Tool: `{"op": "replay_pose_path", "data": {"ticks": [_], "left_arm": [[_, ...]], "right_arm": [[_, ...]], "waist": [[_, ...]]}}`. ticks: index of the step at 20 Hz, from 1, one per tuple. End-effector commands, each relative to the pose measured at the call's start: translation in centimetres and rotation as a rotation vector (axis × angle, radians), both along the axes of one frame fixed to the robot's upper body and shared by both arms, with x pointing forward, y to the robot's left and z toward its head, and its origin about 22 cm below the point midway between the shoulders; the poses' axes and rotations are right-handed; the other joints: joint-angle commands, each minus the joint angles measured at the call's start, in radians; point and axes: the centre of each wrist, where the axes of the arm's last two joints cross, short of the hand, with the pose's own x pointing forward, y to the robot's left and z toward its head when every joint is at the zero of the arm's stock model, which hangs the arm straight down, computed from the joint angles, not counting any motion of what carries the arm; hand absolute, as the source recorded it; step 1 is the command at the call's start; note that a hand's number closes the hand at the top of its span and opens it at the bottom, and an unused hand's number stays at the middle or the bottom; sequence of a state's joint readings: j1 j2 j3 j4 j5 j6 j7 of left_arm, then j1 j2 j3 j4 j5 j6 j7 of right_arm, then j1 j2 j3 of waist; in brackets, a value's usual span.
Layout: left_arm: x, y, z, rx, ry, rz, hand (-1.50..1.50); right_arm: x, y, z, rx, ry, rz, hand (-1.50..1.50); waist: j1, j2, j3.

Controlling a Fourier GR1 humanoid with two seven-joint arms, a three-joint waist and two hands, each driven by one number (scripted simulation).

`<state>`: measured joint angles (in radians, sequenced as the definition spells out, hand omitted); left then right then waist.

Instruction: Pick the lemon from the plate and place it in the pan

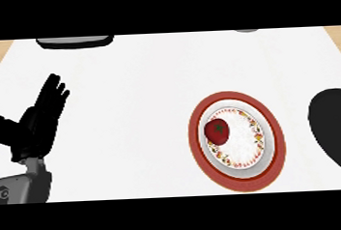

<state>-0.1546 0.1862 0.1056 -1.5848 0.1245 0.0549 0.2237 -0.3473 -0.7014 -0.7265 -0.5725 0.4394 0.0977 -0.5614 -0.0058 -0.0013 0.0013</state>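
Round red fruit (217, 131) on a patterned, red-rimmed plate (242, 186).
Smooth black pan (331, 124) lies beside it; left hand (41, 117) is held open, fingers straight.

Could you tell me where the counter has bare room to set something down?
Widest bare patch: the counter's middle, between the open left hand at the left and the red-rimmed plate. The far strip beyond the plate, right of the dark object, is bare too. Crowded at the right: only a narrow gap parts plate from black pan.
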Motion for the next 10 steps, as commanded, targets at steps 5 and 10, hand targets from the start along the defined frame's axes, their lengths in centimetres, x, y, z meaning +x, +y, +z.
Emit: {"op": "replay_pose_path", "data": {"ticks": [5,10], "left_arm": [[-0.3,-0.5,-0.6,-0.013,0.017,0.0,0.0],[0.9,-1.0,1.3,-0.013,0.0,0.017,0.0]], "right_arm": [[-8.5,-6.4,3.0,0.258,-0.183,0.044,-1.5],[-14.7,-7.9,2.3,0.384,-0.195,0.122,-1.5]], "waist": [[-0.004,0.0,0.001],[-0.014,0.0,0.001]]}}
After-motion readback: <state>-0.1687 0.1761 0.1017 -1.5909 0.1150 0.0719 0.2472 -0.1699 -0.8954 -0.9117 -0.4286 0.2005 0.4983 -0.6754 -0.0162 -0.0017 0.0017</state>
